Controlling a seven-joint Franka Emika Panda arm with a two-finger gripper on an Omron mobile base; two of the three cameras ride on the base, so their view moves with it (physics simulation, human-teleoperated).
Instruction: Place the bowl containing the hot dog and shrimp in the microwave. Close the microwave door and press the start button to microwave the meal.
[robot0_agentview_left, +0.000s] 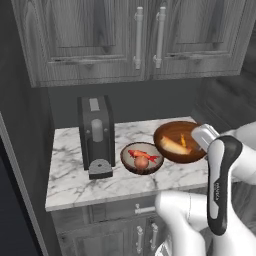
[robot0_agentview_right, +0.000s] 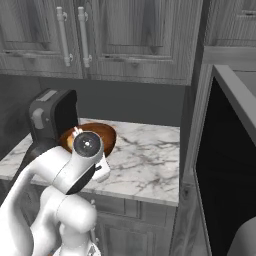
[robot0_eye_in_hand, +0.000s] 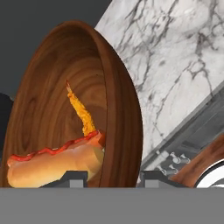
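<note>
The reddish-brown bowl (robot0_agentview_left: 172, 137) is held in my gripper above the marble counter (robot0_agentview_left: 75, 180). Inside lie the pale hot dog (robot0_eye_in_hand: 52, 164) with a red stripe and the thin orange shrimp (robot0_eye_in_hand: 81, 111). My gripper (robot0_eye_in_hand: 114, 178) comes in from the bowl's right side, one fingertip inside the wall and one outside, shut on the near rim. In the right base view my arm covers most of the bowl (robot0_agentview_right: 102, 132). The microwave door (robot0_agentview_right: 225, 170), black glass in a grey frame, stands at the right edge of that view.
A black coffee machine (robot0_agentview_left: 96, 135) stands at the counter's left. A dark bowl with red food (robot0_agentview_left: 141, 157) sits just left of the reddish-brown one, nearly touching it. Grey wall cabinets (robot0_agentview_left: 135, 35) hang above the counter. Drawers and doors run below its front edge.
</note>
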